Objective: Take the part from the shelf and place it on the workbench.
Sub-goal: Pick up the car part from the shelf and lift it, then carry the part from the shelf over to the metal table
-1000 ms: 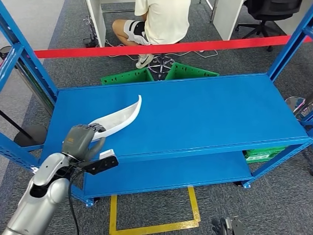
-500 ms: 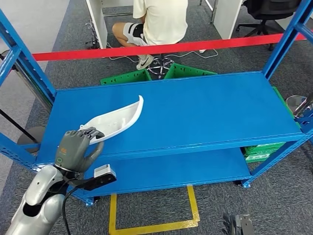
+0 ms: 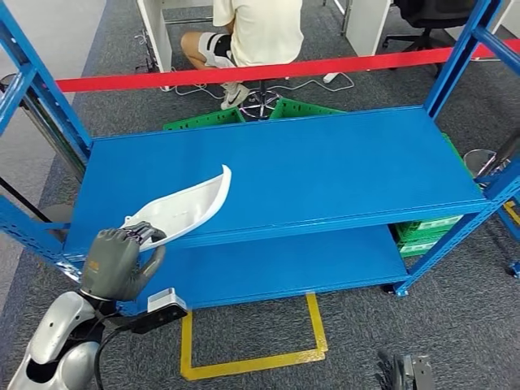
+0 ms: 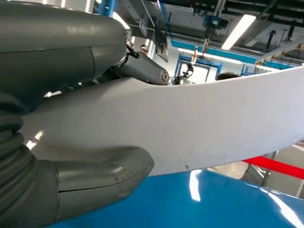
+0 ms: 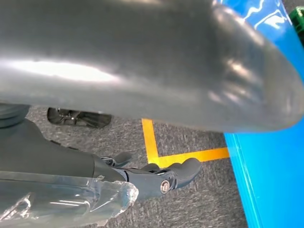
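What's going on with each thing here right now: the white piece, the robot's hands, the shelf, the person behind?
white part: held at one end, tilted, far end raised off the shelf.
left hand: grips the white part, thumb under it.
right hand: hangs over the floor, holding nothing; open or curled unclear.
blue shelf: top deck bare beyond the part.
person: seated behind the red tape.

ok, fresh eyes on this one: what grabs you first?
The long white curved part, held at its near end by the left hand and angled across the front-left of the blue shelf. Behind the shelf, a red barrier tape runs in front of a seated person.
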Tool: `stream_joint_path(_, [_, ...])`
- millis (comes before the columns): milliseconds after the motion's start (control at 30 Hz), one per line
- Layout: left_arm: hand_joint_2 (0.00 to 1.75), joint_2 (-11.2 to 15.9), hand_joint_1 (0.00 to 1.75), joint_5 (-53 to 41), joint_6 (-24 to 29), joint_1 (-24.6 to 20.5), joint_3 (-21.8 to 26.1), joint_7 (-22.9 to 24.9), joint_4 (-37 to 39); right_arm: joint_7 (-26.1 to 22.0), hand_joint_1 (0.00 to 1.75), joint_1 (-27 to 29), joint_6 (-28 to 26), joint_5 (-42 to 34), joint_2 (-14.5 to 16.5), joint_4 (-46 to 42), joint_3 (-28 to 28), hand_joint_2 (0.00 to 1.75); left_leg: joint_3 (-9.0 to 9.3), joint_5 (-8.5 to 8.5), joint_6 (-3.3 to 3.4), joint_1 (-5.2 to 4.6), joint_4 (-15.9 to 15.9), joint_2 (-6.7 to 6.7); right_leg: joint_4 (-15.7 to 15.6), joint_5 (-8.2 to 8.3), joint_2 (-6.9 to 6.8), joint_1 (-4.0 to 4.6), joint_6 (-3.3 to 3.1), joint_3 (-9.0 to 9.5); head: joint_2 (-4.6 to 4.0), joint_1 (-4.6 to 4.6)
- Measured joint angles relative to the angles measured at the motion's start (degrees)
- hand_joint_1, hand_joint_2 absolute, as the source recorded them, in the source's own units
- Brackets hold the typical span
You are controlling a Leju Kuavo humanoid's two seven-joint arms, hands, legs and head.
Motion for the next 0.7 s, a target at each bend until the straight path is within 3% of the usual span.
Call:
stream_joint_path(67, [1.75,-0.26,1.75,0.23,0.34,0.17,-0.04,-0.01,-0.03,-0.25,0.00,0.23,0.43,0.57,0.02,-0.03,-0.49,0.00,-0.67,1.00,0.78,0.16,-0.29,0.10,0.59,-1.00,-0.11,-0.11,0.69,-0.68,0.00,0.08])
stream_joint_path(100, [1.75,-0.38,1.75,0.31,0.51,0.26,-0.06,-0.01,-0.04,-0.36,0.00,0.34,0.64,0.86,0.04,-0.04,-0.75,0.00,-1.12,1.57,1.14,0.29,-0.42,0.16,2.33,-2.94,-0.21,-0.15,0.96,-1.35,0.00,0.23])
stream_joint_path(167, [1.75,-0.51,1.75,0.44,0.74,0.41,-0.08,-0.01,-0.06,-0.50,0.00,0.41,0.99,1.33,0.08,-0.05,-1.24,0.00,-2.21,2.54,1.57,0.33,-0.42,0.31,8.87,-8.51,-0.39,-0.24,1.31,-3.05,0.00,0.57])
stream_joint_path(200, [1.75,-0.54,1.75,0.53,0.86,0.50,-0.09,-0.01,-0.05,-0.58,0.00,0.37,1.16,1.59,0.09,-0.06,-1.50,0.00,-2.84,3.03,1.69,0.31,-0.40,0.49,12.37,-10.51,-0.41,-0.27,1.44,-3.66,0.00,0.65])
stream_joint_path(233, [1.75,-0.54,1.75,0.66,0.98,0.61,-0.09,0.00,-0.05,-0.67,0.00,0.34,1.31,1.85,0.09,-0.06,-1.77,0.00,-3.44,3.50,1.70,0.29,-0.37,0.73,14.64,-11.27,-0.42,-0.27,1.53,-3.66,0.00,0.68])
stream_joint_path(267, [1.75,-0.55,1.75,0.78,1.13,0.74,-0.10,0.01,-0.05,-0.76,0.00,0.31,1.44,2.13,0.09,-0.06,-2.08,0.00,-4.02,3.94,1.67,0.27,-0.34,1.06,15.02,-10.83,-0.50,-0.27,1.59,-2.76,0.00,0.72])
stream_joint_path(300, [1.75,-0.55,1.75,0.92,1.25,0.86,-0.10,0.01,-0.05,-0.83,0.00,0.29,1.52,2.37,0.09,-0.07,-2.37,0.00,-4.54,4.33,1.57,0.27,-0.29,1.39,13.32,-9.58,-0.76,-0.27,1.62,-0.87,0.00,0.73])
stream_joint_path(367, [1.75,-0.57,1.75,1.19,1.44,1.06,-0.10,0.01,-0.10,-0.90,0.00,0.05,1.59,2.72,0.11,-0.11,-2.85,0.00,-5.32,4.96,1.12,0.18,-0.13,2.22,5.84,-7.66,-2.57,-0.10,1.62,4.87,0.00,0.77])
stream_joint_path(433, [1.75,-0.58,1.75,1.46,1.64,1.18,-0.10,0.01,-0.25,-1.00,0.00,-0.39,1.64,3.00,0.19,-0.32,-3.19,0.00,-5.73,5.58,0.47,-0.03,0.06,3.37,0.15,-7.63,-4.07,0.28,1.15,8.36,0.00,0.72])
stream_joint_path(500, [1.75,-0.59,1.75,1.82,1.84,1.27,-0.18,0.01,-0.37,-1.12,0.00,-0.49,1.82,3.45,0.28,-0.50,-3.68,0.00,-5.88,6.24,-0.11,-0.10,0.12,4.63,-0.89,-7.53,-3.47,0.57,0.20,8.13,0.00,0.58])
stream_joint_path(567, [1.75,-0.63,1.75,2.34,2.06,1.34,-0.34,0.01,-0.40,-1.16,0.00,-0.24,2.08,3.98,0.45,-0.56,-4.32,0.00,-6.32,5.29,-0.74,0.08,0.81,4.25,-0.97,-6.66,-2.41,0.46,-0.85,7.31,-0.01,0.53])
stream_joint_path(633, [1.75,-0.67,1.75,2.67,2.33,1.50,-0.47,0.02,-0.47,-1.24,0.00,-0.24,2.27,4.34,0.62,-0.70,-4.91,0.00,-7.98,0.86,-1.34,0.22,5.35,2.19,-1.10,-5.43,-1.36,0.25,-1.73,6.15,-0.01,0.28])
stream_joint_path(700, [1.75,-0.77,1.75,2.73,2.53,1.87,-0.61,0.21,-0.60,-1.39,0.00,-0.35,2.50,4.62,0.73,-0.87,-5.42,0.00,-10.13,-4.01,-1.51,0.21,12.70,0.75,-1.06,-4.20,-0.12,0.26,-2.02,4.57,0.00,-0.07])
